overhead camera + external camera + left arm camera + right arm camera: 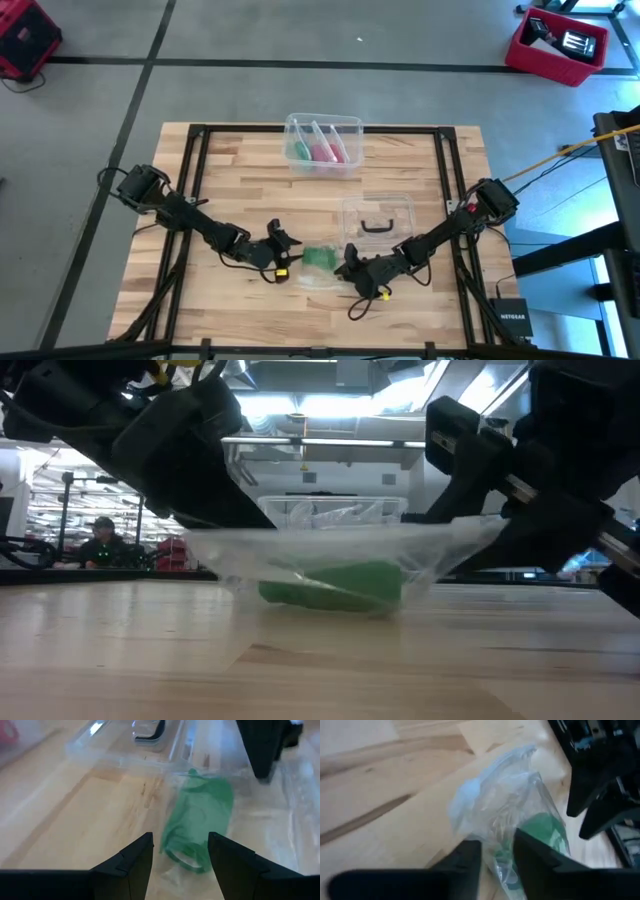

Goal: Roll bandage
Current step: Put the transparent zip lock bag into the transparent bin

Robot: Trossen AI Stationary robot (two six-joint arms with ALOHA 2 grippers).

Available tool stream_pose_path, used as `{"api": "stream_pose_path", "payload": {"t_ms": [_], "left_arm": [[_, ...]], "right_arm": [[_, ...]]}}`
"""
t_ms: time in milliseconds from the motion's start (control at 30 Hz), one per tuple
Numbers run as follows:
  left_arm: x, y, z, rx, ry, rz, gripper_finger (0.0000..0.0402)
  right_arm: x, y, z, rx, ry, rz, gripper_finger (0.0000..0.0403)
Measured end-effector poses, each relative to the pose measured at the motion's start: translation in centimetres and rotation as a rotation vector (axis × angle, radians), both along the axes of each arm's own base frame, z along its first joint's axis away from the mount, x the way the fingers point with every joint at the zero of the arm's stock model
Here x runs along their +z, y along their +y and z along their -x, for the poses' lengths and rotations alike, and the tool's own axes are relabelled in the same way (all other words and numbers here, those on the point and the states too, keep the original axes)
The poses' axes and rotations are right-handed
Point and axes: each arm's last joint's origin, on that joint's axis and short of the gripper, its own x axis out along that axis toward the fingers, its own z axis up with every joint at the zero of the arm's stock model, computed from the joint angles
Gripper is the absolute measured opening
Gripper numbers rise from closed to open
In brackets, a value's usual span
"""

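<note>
A: What looked risky?

B: The bandage (320, 258) lay inside a clear plastic bag (322, 275) near the desk's (240, 170) front edge. The right gripper (349, 268) was pinching the bag's end, the left gripper (283, 247) partly open beside it. A thin-film grip could slip or tear.

A: Containers?

B: A clear box (322, 143) by the back edge held pink and green items.

Wood worktop (230, 170) with black frame. On it: clear box (323, 140) of pink and green items at the far edge, clear lid (378, 218) with black handle nearer, clear bag (318, 268) holding green bandage (320, 258) near front centre.
</note>
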Motion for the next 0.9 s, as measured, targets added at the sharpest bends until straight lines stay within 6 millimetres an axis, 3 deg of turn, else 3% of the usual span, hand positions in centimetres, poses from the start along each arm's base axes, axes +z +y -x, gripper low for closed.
{"api": "stream_pose_path", "payload": {"t_ms": [133,200,333,567,733,900], "left_arm": [[0.6,0.1,0.1,0.073,-0.042,0.133,0.0182],[1.3,0.1,0.2,0.08,-0.071,0.154,0.0182],[2.8,0.2,0.6,0.051,-0.094,0.123,0.0182],[6.2,1.1,2.7,0.067,-0.093,0.102,0.0182],[8.1,1.8,4.5,0.078,-0.088,0.118,0.0182],[8.6,2.5,5.7,0.085,-0.038,0.091,0.0182]], "right_arm": [[0.2,0.0,-0.2,-0.089,-0.001,-0.077,0.0033],[0.4,0.1,-0.4,-0.13,0.0,-0.159,0.001],[0.7,0.1,-0.6,-0.234,-0.007,-0.29,0.0019],[1.7,-0.2,-0.6,-0.357,-0.07,-0.335,0.001],[3.8,-0.9,-0.6,-0.435,-0.167,-0.352,0.0004],[6.7,-2.9,-0.8,-0.514,-0.261,-0.405,0.0004]]}}
